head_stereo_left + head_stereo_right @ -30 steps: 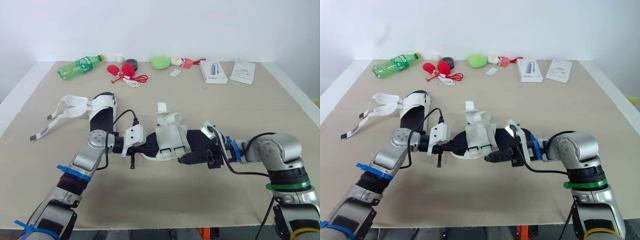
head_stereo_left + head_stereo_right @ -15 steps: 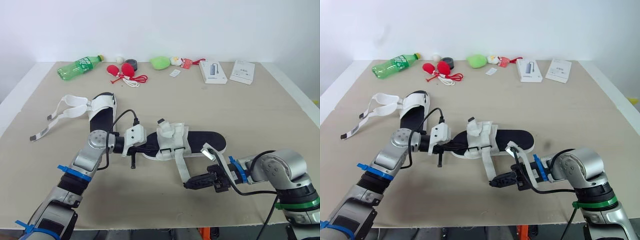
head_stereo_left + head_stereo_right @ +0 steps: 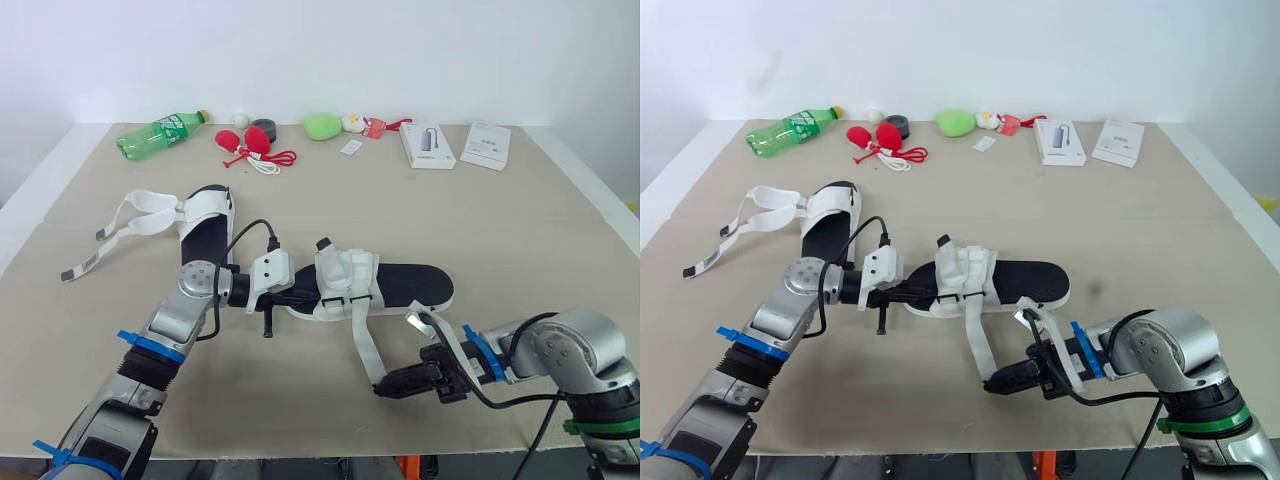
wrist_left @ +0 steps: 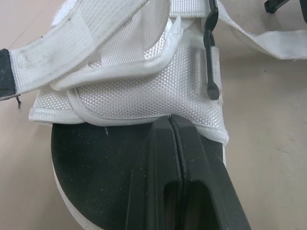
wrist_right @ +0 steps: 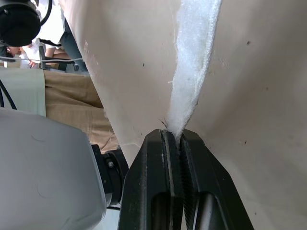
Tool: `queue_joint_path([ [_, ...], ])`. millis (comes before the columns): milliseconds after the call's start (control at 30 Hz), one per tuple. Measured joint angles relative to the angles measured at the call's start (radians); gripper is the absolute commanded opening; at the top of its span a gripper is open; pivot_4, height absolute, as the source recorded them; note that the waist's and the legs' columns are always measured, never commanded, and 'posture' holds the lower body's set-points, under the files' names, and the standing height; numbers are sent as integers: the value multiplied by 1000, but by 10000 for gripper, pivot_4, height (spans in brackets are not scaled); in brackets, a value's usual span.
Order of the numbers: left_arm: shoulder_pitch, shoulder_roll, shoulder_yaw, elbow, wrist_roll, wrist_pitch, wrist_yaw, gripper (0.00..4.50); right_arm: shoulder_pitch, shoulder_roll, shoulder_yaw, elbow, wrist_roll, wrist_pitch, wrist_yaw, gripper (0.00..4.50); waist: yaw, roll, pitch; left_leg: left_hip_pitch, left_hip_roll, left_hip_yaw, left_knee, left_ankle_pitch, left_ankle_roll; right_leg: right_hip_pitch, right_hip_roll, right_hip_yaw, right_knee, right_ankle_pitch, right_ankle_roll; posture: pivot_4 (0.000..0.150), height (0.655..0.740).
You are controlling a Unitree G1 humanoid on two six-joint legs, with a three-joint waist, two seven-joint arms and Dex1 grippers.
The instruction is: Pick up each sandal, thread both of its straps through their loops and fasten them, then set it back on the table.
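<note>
A black-soled sandal point(image 3: 400, 284) with a white upper point(image 4: 134, 76) lies mid-table. My left gripper point(image 3: 298, 296) is shut on nothing and rests on top of the sole at the end nearer my left arm, fingers point(image 4: 192, 158) pressed together. One long white strap point(image 3: 362, 342) runs from the upper toward the table's front. My right gripper point(image 3: 384, 389) is shut on its free end, and the strap point(image 5: 194, 67) shows pinched between the fingertips in the right wrist view. A second sandal point(image 3: 206, 218) lies at the left with its straps point(image 3: 125, 222) loose on the table.
Along the far edge stand a green bottle point(image 3: 158, 133), red items with a cord point(image 3: 252, 146), a black roll point(image 3: 263, 127), a green soft toy point(image 3: 321, 125) and two white boxes point(image 3: 428, 145) point(image 3: 485, 145). The table's front edge is close behind my right gripper.
My right gripper has drawn the strap off the sandal's upper and out toward the front edge, so it now lies stretched. The left gripper has stayed in place.
</note>
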Motion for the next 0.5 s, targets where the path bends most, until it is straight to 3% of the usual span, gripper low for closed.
queue_joint_path([
  [233,-3,-9,0,15,2,-14,-1,0,7,-22,0,-3,9,-15,-3,290,0,0,0,0,0,0,0,0,0,0,0,0,0,0,0,1500,7400],
  [267,-4,-9,0,17,2,-15,-1,0,8,-26,0,-3,14,-13,-3,6372,0,0,0,0,0,0,0,0,0,0,0,0,0,0,0,1500,7400],
  [333,-5,-11,0,19,3,-16,-2,0,9,-38,0,-9,28,-7,4,10712,0,0,0,0,0,0,0,0,0,0,0,0,0,0,0,1500,7400],
  [500,-7,-13,-1,21,8,-19,-2,0,12,-104,20,-29,19,-108,55,33775,0,0,0,0,0,0,0,0,0,0,-1,0,0,0,0,1500,7400],
])
